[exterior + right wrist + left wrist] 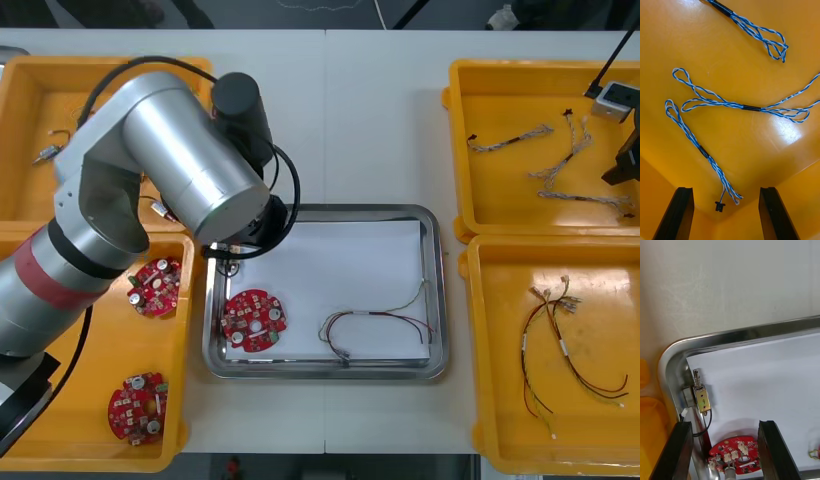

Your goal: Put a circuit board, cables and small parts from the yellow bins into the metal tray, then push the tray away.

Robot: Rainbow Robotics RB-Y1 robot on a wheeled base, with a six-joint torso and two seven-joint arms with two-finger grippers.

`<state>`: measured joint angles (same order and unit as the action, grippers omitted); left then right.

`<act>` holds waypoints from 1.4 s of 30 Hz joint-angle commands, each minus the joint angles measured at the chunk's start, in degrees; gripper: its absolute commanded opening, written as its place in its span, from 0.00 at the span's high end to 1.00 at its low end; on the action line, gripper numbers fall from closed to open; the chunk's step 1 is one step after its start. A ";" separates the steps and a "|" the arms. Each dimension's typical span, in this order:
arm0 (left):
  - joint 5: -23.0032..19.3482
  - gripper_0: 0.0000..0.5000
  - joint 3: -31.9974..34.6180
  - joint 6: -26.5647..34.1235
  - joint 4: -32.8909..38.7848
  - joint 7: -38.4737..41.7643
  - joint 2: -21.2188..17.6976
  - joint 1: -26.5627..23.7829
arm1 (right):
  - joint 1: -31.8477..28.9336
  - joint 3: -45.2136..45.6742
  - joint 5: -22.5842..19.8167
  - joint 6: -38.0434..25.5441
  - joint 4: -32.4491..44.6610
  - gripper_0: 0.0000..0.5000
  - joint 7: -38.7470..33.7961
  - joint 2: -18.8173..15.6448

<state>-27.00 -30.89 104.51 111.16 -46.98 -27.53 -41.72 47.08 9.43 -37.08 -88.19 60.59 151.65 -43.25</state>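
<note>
Left pincer (725,424) spread, empty, near small metal part (701,399) in tray (733,335); right pincer (726,189) spread over cables (750,108).

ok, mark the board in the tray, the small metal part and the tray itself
circuit board (252,319): front view, middle of its red face.
small metal part (701,400): left wrist view, on its body.
metal tray (325,370): front view, rim nearest the robot.

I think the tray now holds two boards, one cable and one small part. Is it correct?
No: the front view shows one board in the tray, not two. The cable and small part are there; the open left gripper hovers near that part.
</note>
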 commanded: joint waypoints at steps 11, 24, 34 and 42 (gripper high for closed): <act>-13.51 0.00 20.26 1.39 1.25 -14.11 -10.88 -0.99 | 3.46 -5.30 -1.60 8.73 -8.29 0.00 3.35 -2.55; -15.80 0.00 28.43 -6.52 -12.64 -32.12 -15.19 -1.52 | 3.54 -10.66 -5.29 11.99 -13.21 0.00 3.35 -2.63; -15.80 0.00 30.10 -14.34 -25.64 -47.50 -17.47 -4.16 | 2.75 -11.10 -5.20 11.28 -13.21 0.00 3.35 -2.55; -15.89 0.00 30.10 -21.02 -36.89 -62.71 -19.06 -6.62 | 2.23 -12.59 -5.55 13.22 -13.21 0.00 3.35 -2.55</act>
<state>-42.31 -2.29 86.52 77.30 -106.02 -43.40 -44.58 48.11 -2.42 -41.91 -75.60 46.83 153.72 -43.27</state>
